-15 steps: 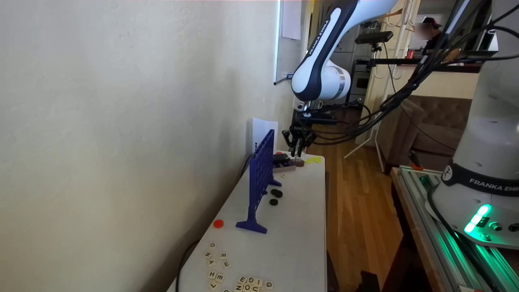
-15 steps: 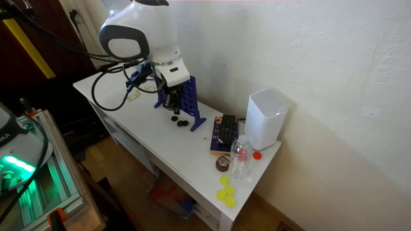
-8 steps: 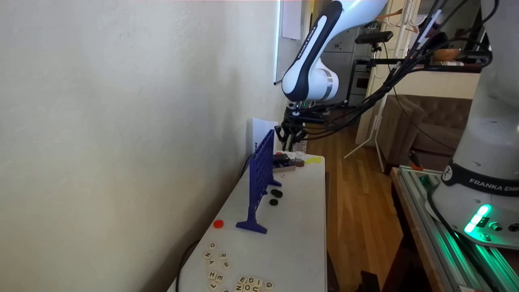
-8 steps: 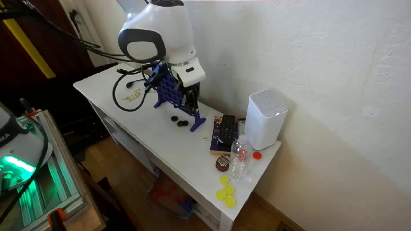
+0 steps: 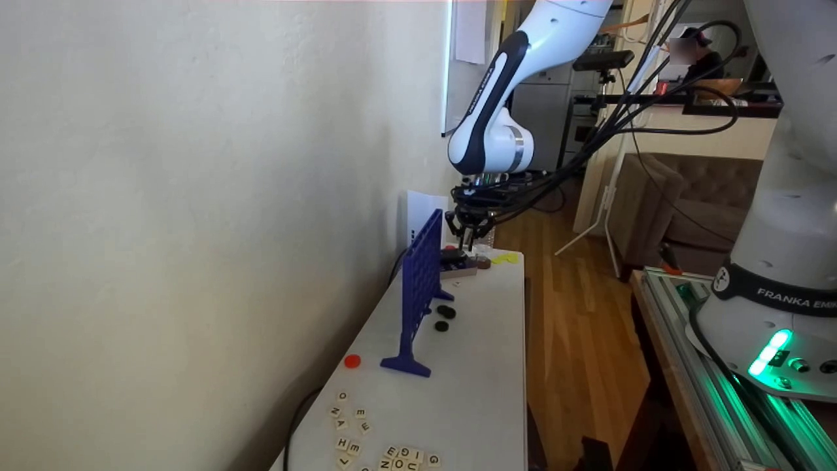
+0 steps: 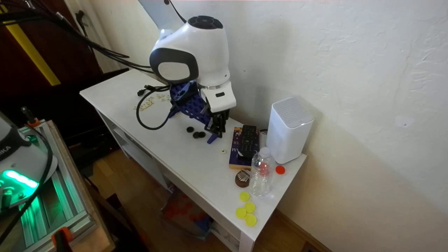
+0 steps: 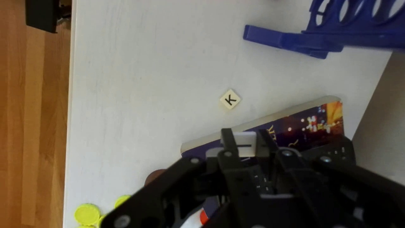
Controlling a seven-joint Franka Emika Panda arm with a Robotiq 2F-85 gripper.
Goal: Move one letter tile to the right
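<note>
Arm [image 6: 208,52] and gripper [image 7: 244,136] have shifted along the blue rack [image 5: 420,281] toward its end by the book [image 7: 294,126]; rack itself hasn't budged. Gripper is narrow, pinched on a pale letter tile [image 7: 245,144] (dark bar on its face, could be an I, not sure). So the task's tile is up in the grip, off the table [image 6: 168,140], near the rack's book-side foot [image 7: 281,40]; in an exterior view the gripper covers part of that foot. Exact height over the table: can't tell.

Progress: grasp done, I'd judge. Carry to the right looks mostly done too, since the gripper is well apart from the tile cluster [image 5: 399,463] past the rack's opposite end. K tile [image 7: 230,99] lies alone past the rack's book-side foot, between it and the book; maybe the drop goes near there, but the sentence names no exact place. Black discs [image 6: 196,134] lie beside the rack, not part of this.

Left: any last sideways travel, then lowering beyond the rack's foot, letting go, backing off. No release yet, so don't count it as placed. Watch the descent: rack's foot and book flank the K tile's gap, so bumping either could knock the held tile loose.
</note>
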